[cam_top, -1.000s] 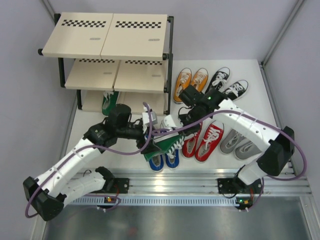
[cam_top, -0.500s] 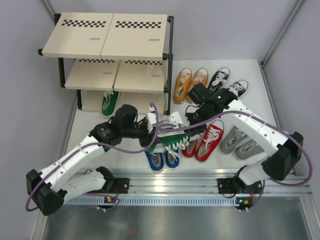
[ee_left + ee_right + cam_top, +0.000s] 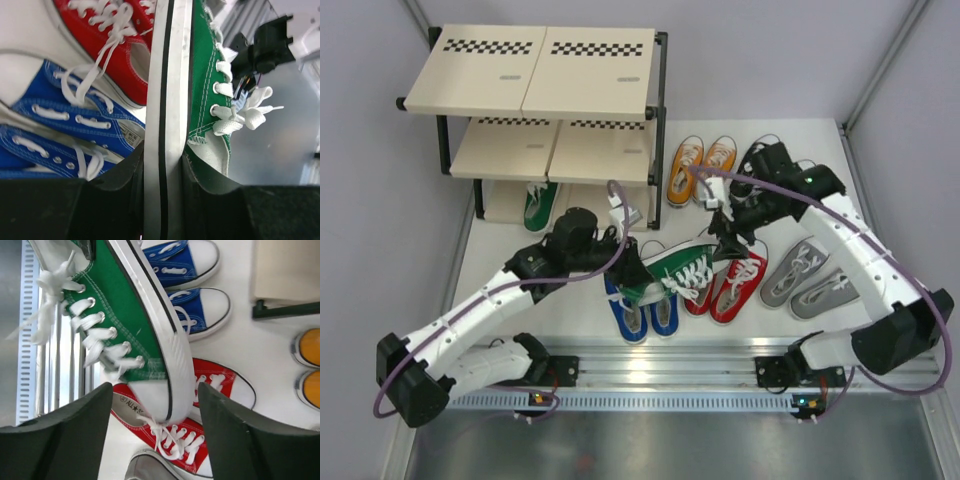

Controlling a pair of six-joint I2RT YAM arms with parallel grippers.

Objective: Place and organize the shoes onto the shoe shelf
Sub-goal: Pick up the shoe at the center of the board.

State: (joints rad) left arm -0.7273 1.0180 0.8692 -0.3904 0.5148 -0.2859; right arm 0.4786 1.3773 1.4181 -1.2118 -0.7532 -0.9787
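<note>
A green shoe (image 3: 678, 272) hangs on its side above the blue pair (image 3: 645, 315) and red pair (image 3: 730, 288). My left gripper (image 3: 638, 272) is shut on its heel end, the jaws pinching the white sole and green wall (image 3: 205, 75). My right gripper (image 3: 725, 238) stands open at the toe, its fingers either side of the white toe cap (image 3: 170, 390) without touching it. The shoe shelf (image 3: 530, 70) stands at the back left, with another green shoe (image 3: 540, 205) on its bottom tier.
An orange pair (image 3: 700, 165) lies right of the shelf, and a black pair (image 3: 790, 175) sits partly under my right arm. A grey pair (image 3: 810, 285) lies at the right. The shelf's black post (image 3: 660, 120) is close to the orange shoes.
My left gripper closed on the green shoe's heel end. My right gripper let go of the shoe, opened and drew back to the right.
</note>
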